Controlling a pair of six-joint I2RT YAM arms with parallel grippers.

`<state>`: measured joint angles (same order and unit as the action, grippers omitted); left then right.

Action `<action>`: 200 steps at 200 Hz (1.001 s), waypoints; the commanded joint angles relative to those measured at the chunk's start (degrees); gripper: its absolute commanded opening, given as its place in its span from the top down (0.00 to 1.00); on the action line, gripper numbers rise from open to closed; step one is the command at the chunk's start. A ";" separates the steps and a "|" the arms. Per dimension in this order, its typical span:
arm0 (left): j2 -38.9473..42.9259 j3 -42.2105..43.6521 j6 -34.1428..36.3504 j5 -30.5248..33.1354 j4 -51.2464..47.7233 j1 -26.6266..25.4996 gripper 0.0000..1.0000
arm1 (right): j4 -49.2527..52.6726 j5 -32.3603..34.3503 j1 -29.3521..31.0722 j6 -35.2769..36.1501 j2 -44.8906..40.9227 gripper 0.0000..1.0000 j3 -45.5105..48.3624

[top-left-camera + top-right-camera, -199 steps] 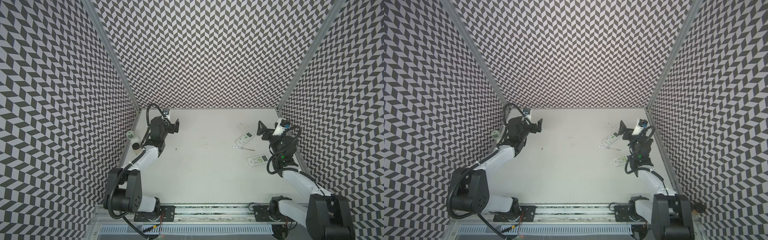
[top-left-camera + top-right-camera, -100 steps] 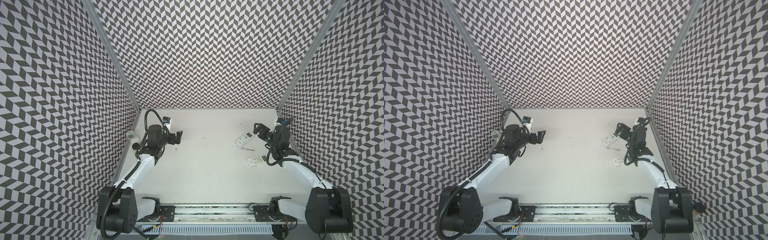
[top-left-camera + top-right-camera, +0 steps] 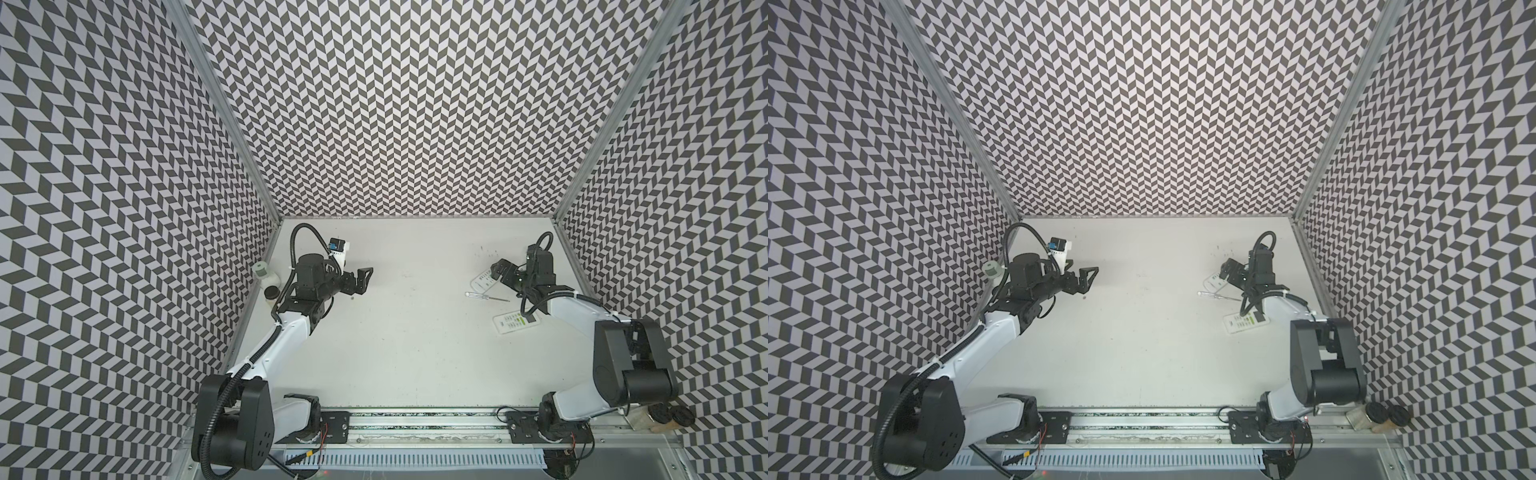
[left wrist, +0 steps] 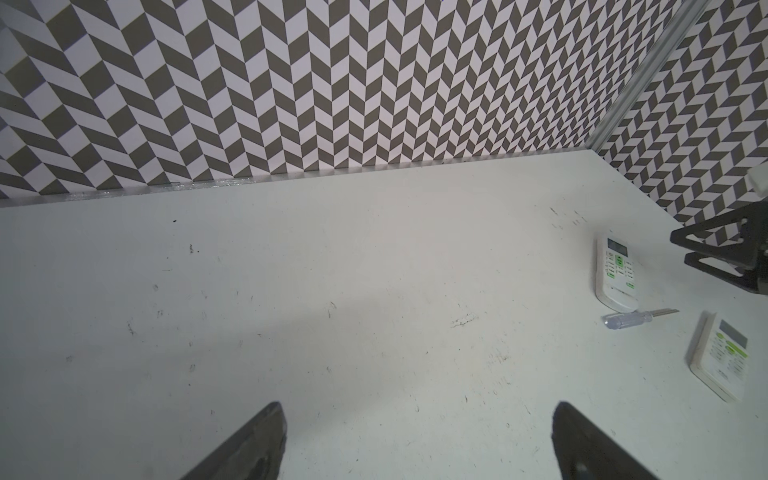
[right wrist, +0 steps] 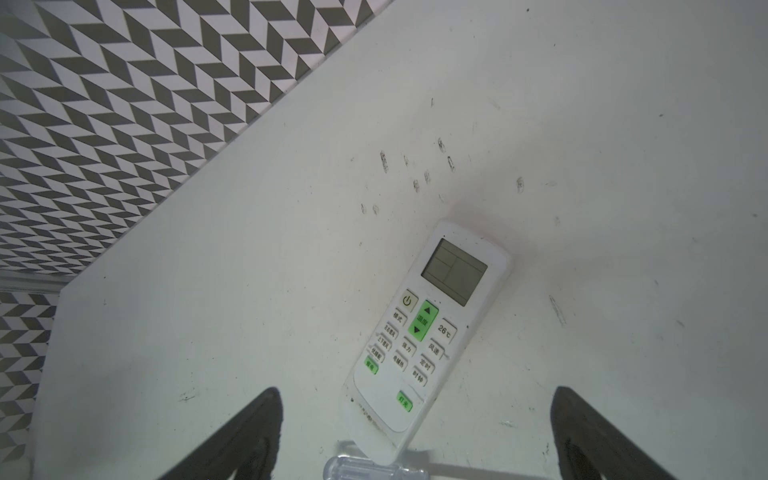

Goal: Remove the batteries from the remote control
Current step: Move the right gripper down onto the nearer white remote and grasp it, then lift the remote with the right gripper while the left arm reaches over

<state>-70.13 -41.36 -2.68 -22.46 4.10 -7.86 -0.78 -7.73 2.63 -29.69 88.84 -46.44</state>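
Two white remote controls lie face up on the right of the table, a far one [image 3: 482,284] [image 3: 1213,284] [image 5: 428,336] and a nearer one [image 3: 515,333] [image 3: 1246,323] [image 4: 722,360]. No batteries show; they are hidden. My right gripper [image 3: 498,270] [image 5: 415,390] hangs open just over the far remote's lower end, its fingers wide on either side and touching nothing. Far off at the table's left, my left gripper [image 3: 361,280] [image 4: 415,436] is open above bare table.
A clear-handled screwdriver [image 3: 486,296] [image 5: 365,469] lies between the two remotes, its handle against the far one's end. Two small jars [image 3: 266,282] stand by the left wall. Patterned walls close three sides; the arms' rail [image 3: 415,419] runs along the front.
The right gripper has swung down and toward the far remote, now pointing at it. The left arm has drawn back a little toward the front of the table. Both stayed open.
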 commanded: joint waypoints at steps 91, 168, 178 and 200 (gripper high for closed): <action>-0.46 -2.83 -0.14 -1.72 -0.26 -4.25 0.00 | 4.66 -1.59 3.22 1.51 14.79 0.09 -12.65; -2.04 -3.90 0.22 -0.80 -0.76 -4.55 0.00 | 5.24 -3.44 6.92 2.30 21.83 0.09 -18.11; -2.25 -4.26 0.39 -0.24 -0.99 -4.62 0.00 | 6.01 -3.21 7.65 2.57 23.11 0.09 -19.56; -2.33 -5.09 0.97 -0.11 -1.91 -4.60 0.00 | 7.74 -2.58 9.21 3.64 25.28 0.09 -22.67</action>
<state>-72.38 -43.46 -2.48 -23.22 3.40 -12.03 4.58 -9.96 10.00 -27.33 111.22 -66.50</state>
